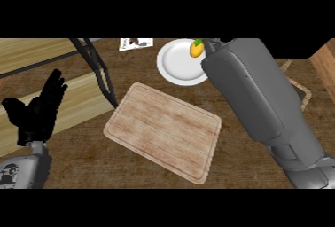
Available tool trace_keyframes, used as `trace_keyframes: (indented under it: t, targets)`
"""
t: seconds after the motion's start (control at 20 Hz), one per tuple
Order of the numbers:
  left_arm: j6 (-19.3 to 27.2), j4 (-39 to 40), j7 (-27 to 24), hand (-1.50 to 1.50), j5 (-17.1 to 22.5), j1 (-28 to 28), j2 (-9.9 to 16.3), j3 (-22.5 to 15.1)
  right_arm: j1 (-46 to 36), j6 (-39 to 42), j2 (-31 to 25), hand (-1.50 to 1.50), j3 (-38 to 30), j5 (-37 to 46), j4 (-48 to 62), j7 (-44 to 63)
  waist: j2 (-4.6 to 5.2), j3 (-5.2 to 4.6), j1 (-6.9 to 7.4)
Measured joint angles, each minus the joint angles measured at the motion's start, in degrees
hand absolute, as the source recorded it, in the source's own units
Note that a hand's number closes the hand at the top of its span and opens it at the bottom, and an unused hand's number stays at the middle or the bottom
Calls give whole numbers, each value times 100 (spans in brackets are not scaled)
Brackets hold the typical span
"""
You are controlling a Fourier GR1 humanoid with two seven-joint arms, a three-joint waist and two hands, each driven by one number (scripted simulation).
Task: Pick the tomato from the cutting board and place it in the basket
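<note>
Head view: wood fills the middle of the counter, where the cutting board (163,131) lies tilted like a diamond, its long axis running from ten o'clock to four o'clock, and its top shows only bare grain. No tomato can be seen on it or anywhere else in this view, so where the tomato is cannot be told. At nine o'clock from the board, near the view's left edge, the left hand (38,113) rests released, its black fingers straight and pointing up toward twelve o'clock, thumb spread to the side, touching nothing. At three o'clock from the board the right forearm (262,102) rises as a broad grey mass from the lower right corner toward one o'clock, its far end reaching the top of the scene; the right hand itself does not show. Just beside that far end, at twelve o'clock from the board, sits a white plate (178,62), partly covered by the forearm, with a yellow and green food item (196,48) at its upper right rim. Behind the forearm at two to three o'clock a light wooden rim, perhaps the basket (300,91), peeks out. A dark metal frame (98,71) slants down toward the board's upper corner.
</note>
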Motion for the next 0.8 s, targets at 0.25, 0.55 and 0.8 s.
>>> trace_keyframes:
  t: [0.25,0.55,0.8]
  targets:
    - [19,22,-85,0,-20,22,-14,25,90,221,-188,150,-299,-145,252,-164,-2,1,-11]
    - [-32,-35,-5,0,-10,50,20,44,517,402,-460,150,-621,-413,166,-513,-5,3,-22]
    - [53,-11,48,0,-85,-71,-28,20,948,592,-629,150,-900,-784,-204,-815,-7,4,-36]
